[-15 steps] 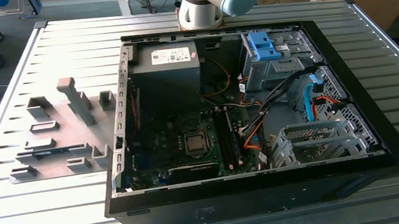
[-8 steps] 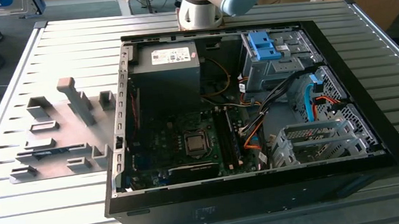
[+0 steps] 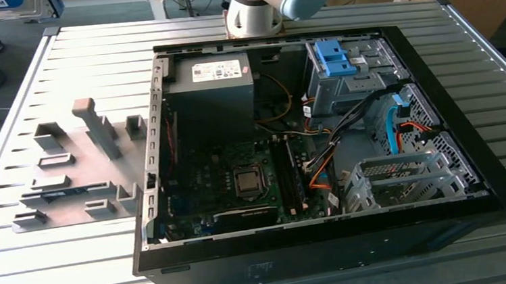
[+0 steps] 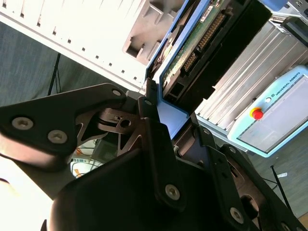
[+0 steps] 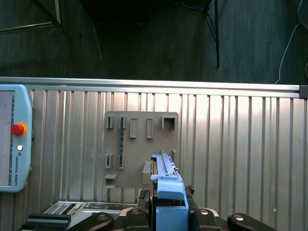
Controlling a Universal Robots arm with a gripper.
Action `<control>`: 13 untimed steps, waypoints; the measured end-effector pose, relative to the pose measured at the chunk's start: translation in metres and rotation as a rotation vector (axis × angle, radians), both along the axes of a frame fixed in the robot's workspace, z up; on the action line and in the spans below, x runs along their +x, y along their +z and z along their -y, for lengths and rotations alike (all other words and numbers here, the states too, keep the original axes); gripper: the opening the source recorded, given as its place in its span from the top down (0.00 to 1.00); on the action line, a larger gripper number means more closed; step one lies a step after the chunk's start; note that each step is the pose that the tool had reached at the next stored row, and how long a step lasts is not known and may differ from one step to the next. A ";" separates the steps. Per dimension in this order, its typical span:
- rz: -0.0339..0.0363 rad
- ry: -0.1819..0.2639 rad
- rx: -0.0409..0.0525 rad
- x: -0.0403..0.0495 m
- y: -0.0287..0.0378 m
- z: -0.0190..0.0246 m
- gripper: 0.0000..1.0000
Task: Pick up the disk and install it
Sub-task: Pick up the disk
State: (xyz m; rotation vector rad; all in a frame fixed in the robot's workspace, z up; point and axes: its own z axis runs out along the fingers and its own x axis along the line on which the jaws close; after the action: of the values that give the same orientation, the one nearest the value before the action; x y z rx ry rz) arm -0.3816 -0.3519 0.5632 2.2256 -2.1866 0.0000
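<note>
Clamping fingers (image 4: 156,134) onto blue-framed disk (image 4: 192,48) at one end — likely risking pivoting in so narrow a hold, then jamming against drive bay (image 3: 400,171) or snagging cables (image 3: 387,128).

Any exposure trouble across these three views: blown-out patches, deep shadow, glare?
Second wrist view: the table slats are blown out to white, while the tool gripping the disk is a dark mass. First wrist view: background beyond the table very dark, bright streaks on the slats, the disk well lit. Exterior view: uneven light, with glare on the slats at left; the computer case interior is shaded but readable.
</note>
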 end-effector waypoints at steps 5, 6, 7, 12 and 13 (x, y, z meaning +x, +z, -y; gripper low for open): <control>-0.0001 0.000 0.0000 0.0042 0.0000 0.0000 0.63; 0.0000 0.000 0.0000 0.0049 0.0000 0.0000 0.63; 0.0001 0.000 0.0001 0.0057 0.0000 0.0000 0.63; -0.0001 0.000 0.0000 0.0100 0.0000 0.0000 0.63; -0.0001 0.000 0.0000 0.0109 0.0000 0.0000 0.63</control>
State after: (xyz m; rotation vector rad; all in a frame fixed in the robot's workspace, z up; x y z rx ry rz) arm -0.3707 -0.3519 0.5632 2.2255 -2.1866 0.0000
